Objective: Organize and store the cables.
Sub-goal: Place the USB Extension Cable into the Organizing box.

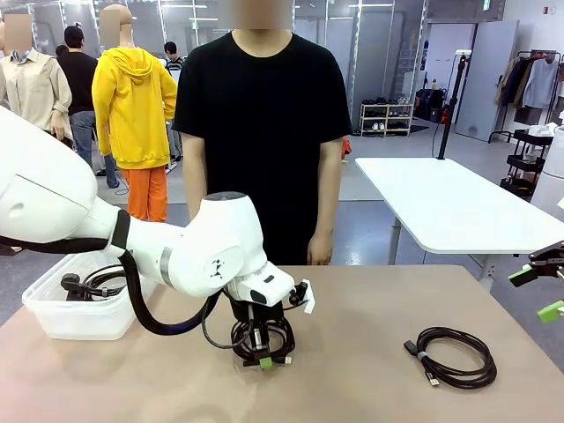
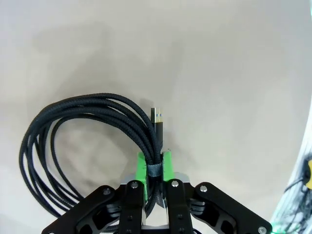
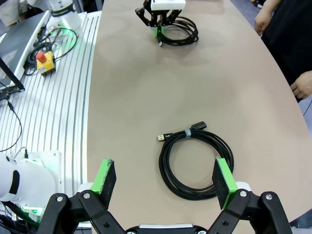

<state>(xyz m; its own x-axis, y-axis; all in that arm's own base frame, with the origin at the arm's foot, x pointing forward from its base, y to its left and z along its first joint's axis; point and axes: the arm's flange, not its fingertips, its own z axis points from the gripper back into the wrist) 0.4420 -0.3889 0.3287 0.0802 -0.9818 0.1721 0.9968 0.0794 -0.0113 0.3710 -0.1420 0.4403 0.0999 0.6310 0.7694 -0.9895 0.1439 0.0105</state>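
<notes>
White bin (image 1: 53, 322) far left, cable coils (image 1: 88, 284) inside. Left pincer (image 2: 154, 163) clamped tight on coiled cable (image 2: 73, 109) at its tie, down at table (image 1: 370, 388) (plug end pokes past pads). Second coil (image 1: 454, 355) lies loose right of centre. Right pincer (image 3: 165, 170) spread wide, empty, clear of it.
</notes>
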